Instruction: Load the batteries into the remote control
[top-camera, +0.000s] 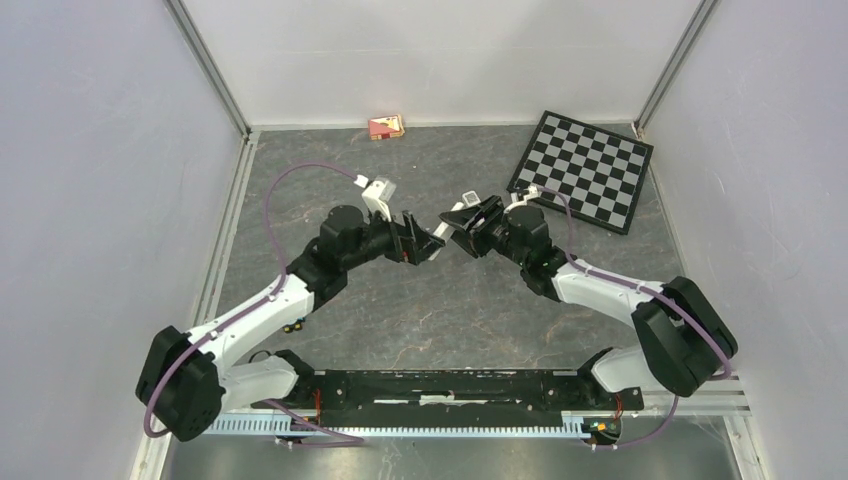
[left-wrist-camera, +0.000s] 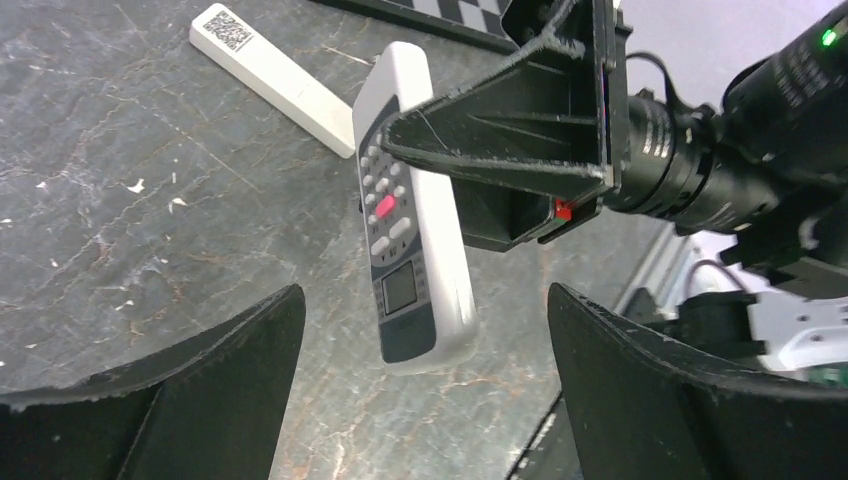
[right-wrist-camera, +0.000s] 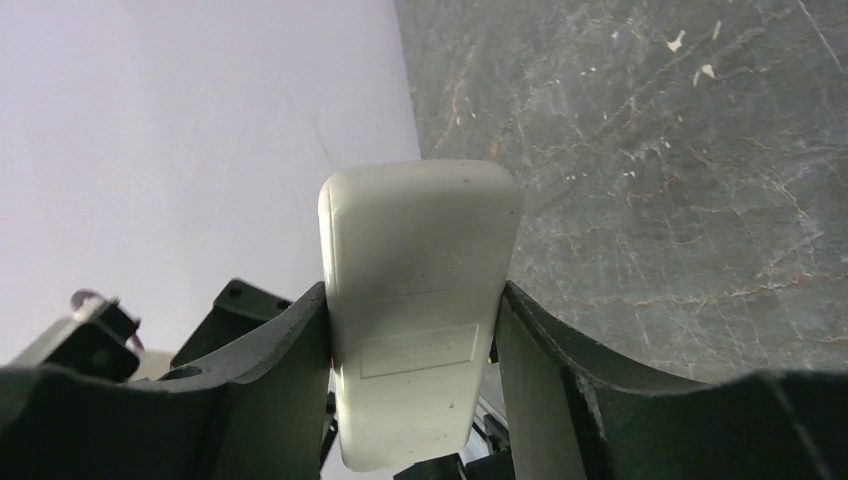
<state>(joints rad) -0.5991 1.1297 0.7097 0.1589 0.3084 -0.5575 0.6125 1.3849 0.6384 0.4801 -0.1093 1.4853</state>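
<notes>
Robot lab, enclosed test cell. Plain white panel walls (top-camera: 440, 50) on three sides, set in bare aluminium posts (top-camera: 205, 60). Dark marble-patterned tabletop (top-camera: 420, 310), scuffed and flecked. Left arm (top-camera: 255, 318) and right arm (top-camera: 605, 287) bolted to black rail (top-camera: 450, 385) at near edge, beside slotted aluminium profile (top-camera: 400, 427). Purple cables (top-camera: 267, 215) looped loose along arms. Camera lens (left-wrist-camera: 700, 170) mounted on wrist. Unrelated props in cell: chessboard (top-camera: 583, 170), small red box (top-camera: 386, 126). White remote control (left-wrist-camera: 415, 250) held in right gripper.

Left arm (top-camera: 245, 325), right arm (top-camera: 600, 285): white shells, black joints, big black shoulder blocks. Purple cables (top-camera: 268, 215) run along both. Black base rail (top-camera: 450, 385) joins them. Fingers (left-wrist-camera: 210, 370) matte black, rough edges.
</notes>
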